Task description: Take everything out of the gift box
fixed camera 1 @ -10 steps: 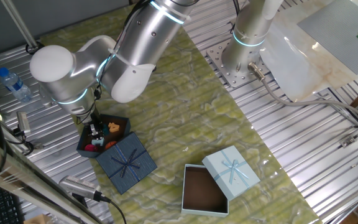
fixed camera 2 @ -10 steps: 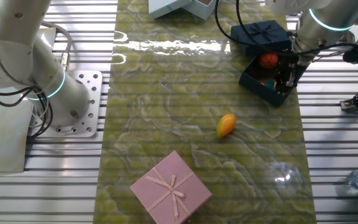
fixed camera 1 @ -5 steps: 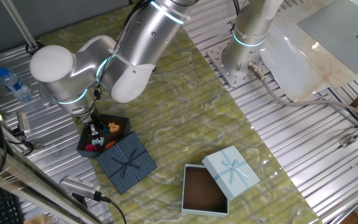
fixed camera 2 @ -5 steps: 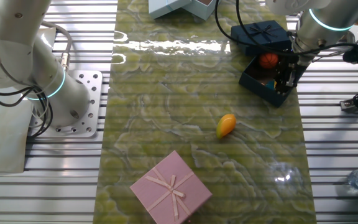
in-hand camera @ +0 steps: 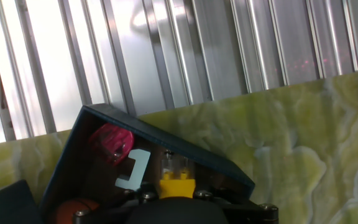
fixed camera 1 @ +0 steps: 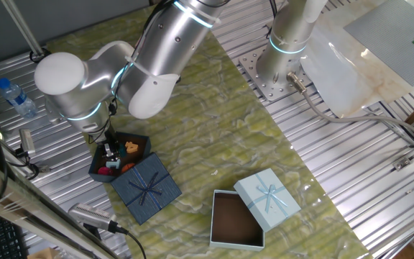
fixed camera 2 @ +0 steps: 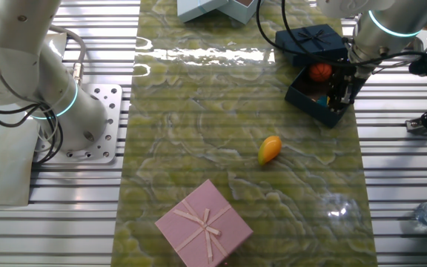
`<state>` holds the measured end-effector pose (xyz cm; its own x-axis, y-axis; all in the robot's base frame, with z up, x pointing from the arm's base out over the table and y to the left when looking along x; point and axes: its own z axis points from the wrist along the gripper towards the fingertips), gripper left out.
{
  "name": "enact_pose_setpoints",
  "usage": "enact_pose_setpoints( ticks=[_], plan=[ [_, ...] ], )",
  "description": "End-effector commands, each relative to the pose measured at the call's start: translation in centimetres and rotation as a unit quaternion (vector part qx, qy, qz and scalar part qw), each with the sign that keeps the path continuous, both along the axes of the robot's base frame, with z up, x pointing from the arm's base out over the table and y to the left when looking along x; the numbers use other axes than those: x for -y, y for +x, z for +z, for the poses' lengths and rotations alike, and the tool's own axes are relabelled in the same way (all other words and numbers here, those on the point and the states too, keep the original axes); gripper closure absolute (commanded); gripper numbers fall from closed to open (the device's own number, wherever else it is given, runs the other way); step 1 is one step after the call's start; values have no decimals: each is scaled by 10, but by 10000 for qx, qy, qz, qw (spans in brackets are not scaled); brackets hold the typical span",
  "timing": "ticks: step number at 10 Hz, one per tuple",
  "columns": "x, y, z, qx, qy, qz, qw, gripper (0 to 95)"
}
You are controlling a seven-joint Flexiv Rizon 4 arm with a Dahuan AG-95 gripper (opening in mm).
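We see the dark blue gift box [fixed camera 1: 118, 157] at the lower left of one fixed view. It sits open on the green mat [fixed camera 1: 214, 144], right at the mat's edge by the metal table [fixed camera 1: 336, 151]. In the other fixed view the same box is at the upper right. Its dark blue lid [fixed camera 1: 145, 188] with a thin bow lies just beside it, touching one side of the box.

The gripper [fixed camera 1: 109, 151] reaches down into the box from the big silver arm [fixed camera 1: 121, 65]. In the other fixed view we see its dark fingers [fixed camera 2: 341, 87] standing inside the box, near the wall closest to the bottom of the picture. We cannot tell if the fingers are apart or together, and we cannot tell if they hold a toy.

Some small toys are in the box. An orange ball [fixed camera 2: 319, 72] lies near the top side of the box in the other fixed view. A red toy [fixed camera 1: 107, 171] lies at the lower end of the box in one fixed view, and a brownish orange toy [fixed camera 1: 131, 148] lies next to the gripper. In the hand view we look right into the box and see a pink toy [in-hand camera: 111, 142] in the far corner and a yellow piece [in-hand camera: 176, 182] low in the middle, close to the hand.

One yellow and orange toy [fixed camera 2: 269, 149] lies out on the mat, in the middle of the other fixed view, well apart from the box.

A light blue box [fixed camera 1: 237, 219] with its lid [fixed camera 1: 267, 198] leaning on it sits at the bottom of one fixed view. A pink box [fixed camera 2: 204, 224] sits at the bottom of the other fixed view.
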<state>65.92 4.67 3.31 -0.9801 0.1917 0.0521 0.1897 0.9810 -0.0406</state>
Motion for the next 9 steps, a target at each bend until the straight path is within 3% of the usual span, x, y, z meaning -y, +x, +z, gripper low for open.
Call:
enact_pose_setpoints(
  ticks=[1, 4, 9],
  plan=[
    [0, 0, 0, -5, 2, -7, 10000, 760],
    [0, 0, 1, -3, -16, -5, 10000, 760],
    [-4, -3, 14, -28, -7, -2, 10000, 760]
  ],
)
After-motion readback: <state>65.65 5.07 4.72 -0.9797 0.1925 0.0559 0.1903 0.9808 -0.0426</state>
